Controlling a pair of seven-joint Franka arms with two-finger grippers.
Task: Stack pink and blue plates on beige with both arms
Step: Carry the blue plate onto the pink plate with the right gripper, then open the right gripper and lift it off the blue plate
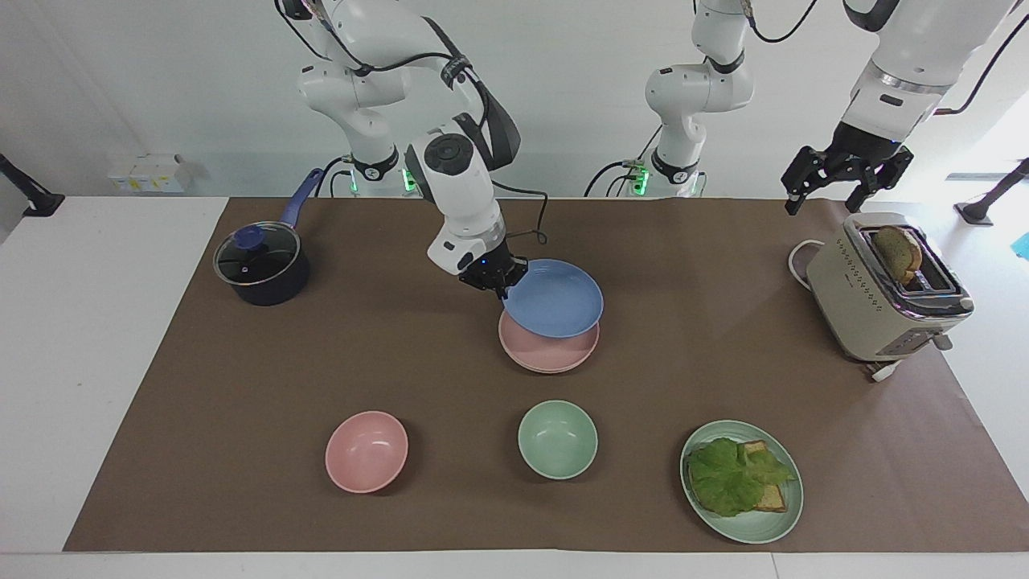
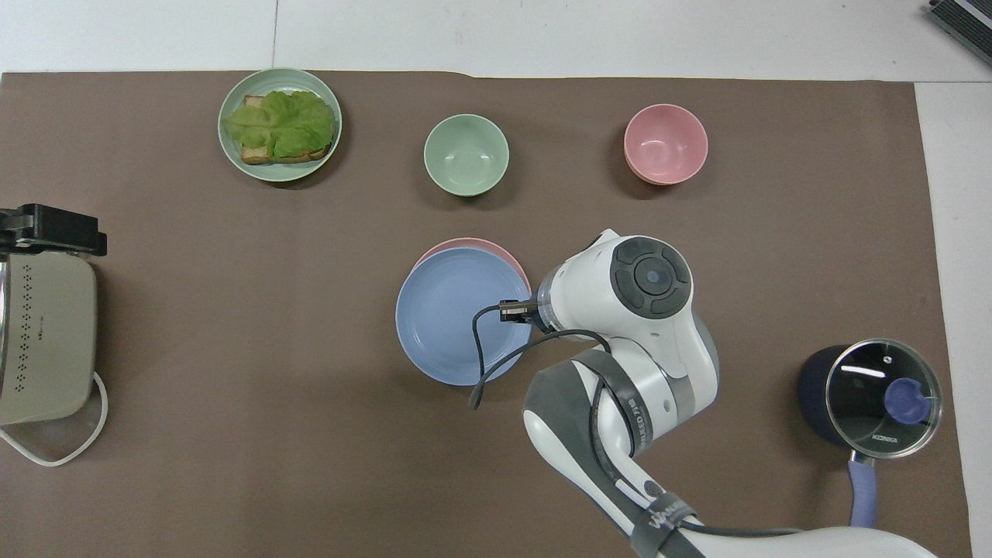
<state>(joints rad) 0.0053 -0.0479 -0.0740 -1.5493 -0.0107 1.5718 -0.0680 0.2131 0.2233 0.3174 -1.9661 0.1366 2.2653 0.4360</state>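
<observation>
My right gripper (image 1: pixel 502 291) is shut on the rim of the blue plate (image 1: pixel 555 310), on the side toward the right arm's end of the table. It holds the plate tilted just above the pink plate (image 1: pixel 555 355). In the overhead view the blue plate (image 2: pixel 449 325) covers nearly all of the pink plate (image 2: pixel 473 243). The pink plate's lower edge looks doubled, but I cannot make out the beige plate itself. My left gripper (image 1: pixel 828 197) hangs open and empty over the table edge beside the toaster.
A lidded dark pot (image 1: pixel 261 265) stands toward the right arm's end. Farther from the robots are a pink bowl (image 1: pixel 366 450), a green bowl (image 1: pixel 557 439) and a green plate with lettuce and bread (image 1: pixel 741 481). A toaster (image 1: pixel 884 289) holding bread sits at the left arm's end.
</observation>
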